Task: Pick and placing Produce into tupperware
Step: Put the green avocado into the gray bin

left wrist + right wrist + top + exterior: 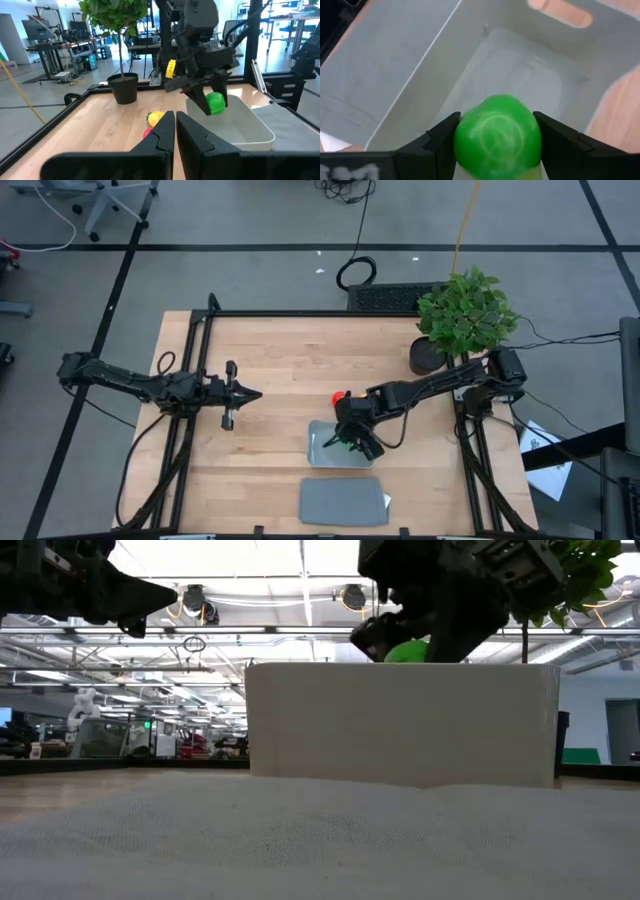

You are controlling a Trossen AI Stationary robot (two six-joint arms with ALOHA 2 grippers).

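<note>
Left arm: my left gripper (255,393) waits at left-centre of the high view, above bare table (270,350), fingers clenched together on nothing.
Lid: flat grey lid (343,502) at bottom centre of the high view, just below the tupperware.
Tupperware: the tupperware (318,442) lies just right of centre in the high view; inside looks bare in my right wrist view.
Right arm: my right gripper (349,442) hangs over the tupperware, grasping the green round piece (497,132) between both fingers, clear of the floor of the box.
Other produce: red piece (335,396) and yellow piece (156,117) lie on the table just above the tupperware.
Plant: potted plant (465,315) at upper right.
</note>
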